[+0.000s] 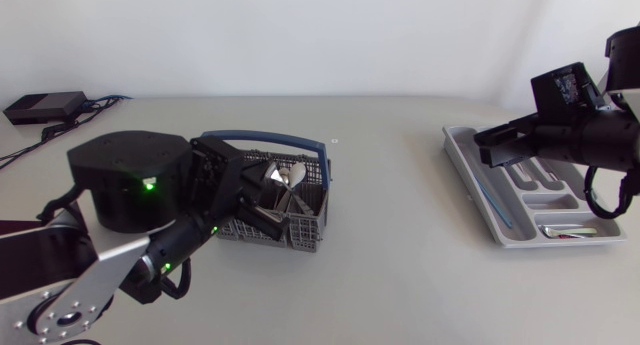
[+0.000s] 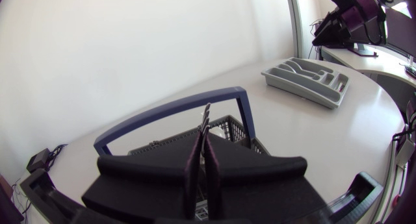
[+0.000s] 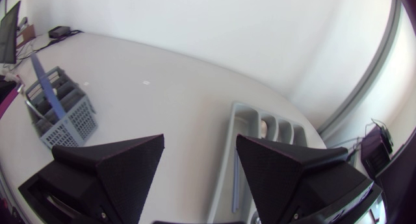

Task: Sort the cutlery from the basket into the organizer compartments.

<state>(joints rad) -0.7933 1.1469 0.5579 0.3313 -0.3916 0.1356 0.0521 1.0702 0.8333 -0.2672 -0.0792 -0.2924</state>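
Basket (image 1: pixel 300 231) with a blue handle sits left of centre on your surface (image 1: pixel 400 245), cutlery (image 1: pixel 285 175) standing in it. Organizer (image 1: pixel 468 170) lies well apart at your right, utensils (image 1: pixel 565 229) in its compartments. Your left tool (image 2: pixel 203 136) is above the basket, fingers closed on a thin cutlery piece (image 2: pixel 206 115). Your right tool (image 3: pixel 199 139) hangs over the organizer, spread wide and empty.
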